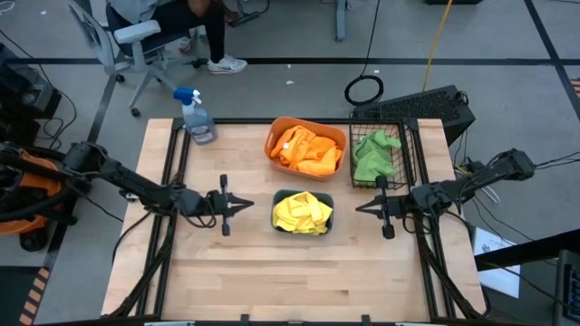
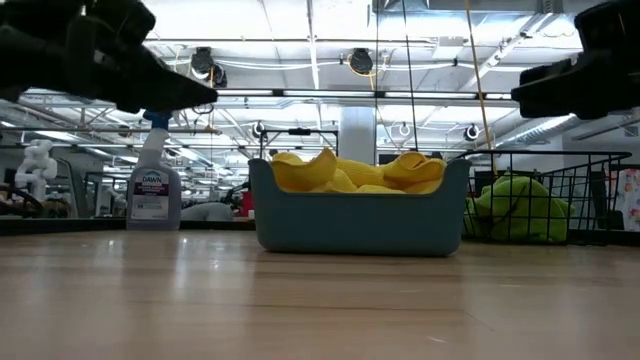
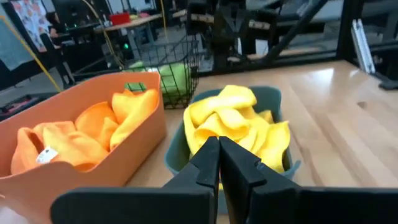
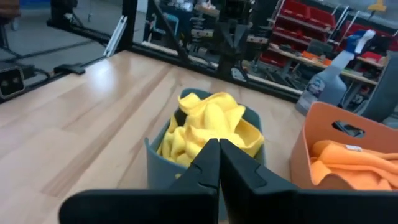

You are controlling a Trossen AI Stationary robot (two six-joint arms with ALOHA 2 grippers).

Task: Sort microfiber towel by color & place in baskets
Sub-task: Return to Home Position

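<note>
1. High view: my left gripper (image 1: 249,206) hangs over the table (image 1: 272,272) just left of the tray (image 1: 330,210), with its fingers pressed together and nothing in them. My right gripper (image 1: 359,207) mirrors it just right of the tray, likewise closed and empty. The two point at each other across the tray. The yellow towels (image 1: 302,214) fill the tray. The orange towels (image 1: 306,151) lie in the tub (image 1: 275,136) behind it. The green towels (image 1: 374,156) sit in the basket (image 1: 412,154) beside the tub, on its right. A bottle (image 1: 196,118) stands at the far left corner.
2. Low view: both grippers are off the table, the left gripper (image 2: 210,97) at upper left and the right gripper (image 2: 518,97) at upper right. The yellow towels (image 2: 350,172) heap above the tray's (image 2: 358,225) rim. A green towel (image 2: 515,210) shows through the basket (image 2: 590,200) wires. The bottle (image 2: 153,190) stands to the left.
3. Left wrist view: my fingers (image 3: 208,163) meet at the tips, holding nothing, and point at the tray (image 3: 177,155) and its yellow towels (image 3: 230,118). The tub (image 3: 124,149) with the orange towels (image 3: 93,127) stands beside the tray.
4. Right wrist view: my fingers (image 4: 208,163) are shut tip to tip and empty, aimed at the tray (image 4: 161,165) of yellow towels (image 4: 205,121). The tub (image 4: 305,149) and the bottle (image 4: 326,81) lie beyond.
</note>
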